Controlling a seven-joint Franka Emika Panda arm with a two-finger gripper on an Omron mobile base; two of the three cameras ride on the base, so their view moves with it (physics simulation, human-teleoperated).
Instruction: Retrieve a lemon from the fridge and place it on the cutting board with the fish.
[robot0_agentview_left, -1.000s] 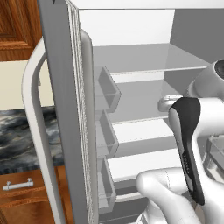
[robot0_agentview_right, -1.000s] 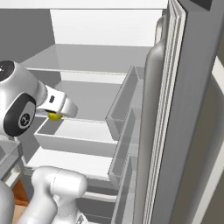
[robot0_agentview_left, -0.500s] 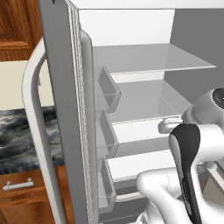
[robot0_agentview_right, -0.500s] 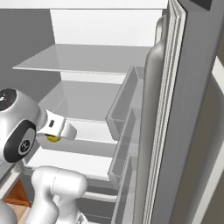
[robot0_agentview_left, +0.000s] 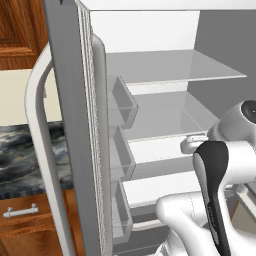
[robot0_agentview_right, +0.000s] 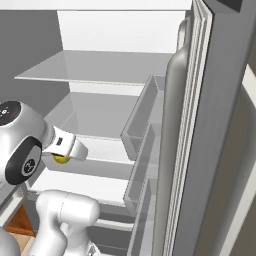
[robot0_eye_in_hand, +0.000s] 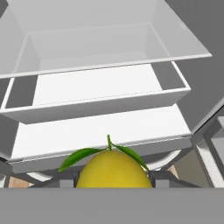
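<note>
My gripper (robot0_agentview_right: 62, 158) is shut on the lemon (robot0_agentview_right: 60, 159), a small yellow fruit that peeks out under the white hand, in front of the fridge's (robot0_agentview_right: 210, 130) lower shelves. In the hand view the lemon (robot0_eye_in_hand: 113, 171) sits at the bottom centre with two green leaves and hides the fingertips. Beyond it lie the white lower drawers (robot0_eye_in_hand: 100, 89) of the fridge. In the left base view the fridge (robot0_agentview_left: 70, 125) stands open, its glass shelves (robot0_agentview_left: 170, 70) bare. The cutting board and the fish are out of view.
The open left door with its bins (robot0_agentview_left: 122, 102) and long white handle (robot0_agentview_left: 42, 150) stands to my left. The right door with bins (robot0_agentview_right: 142, 125) is close on my right. A dark marble counter (robot0_agentview_left: 20, 160) over wooden cabinets lies beyond the left door.
The hand has come down from the middle shelf to lower-shelf height, drawing back out of the fridge with the lemon still held.
</note>
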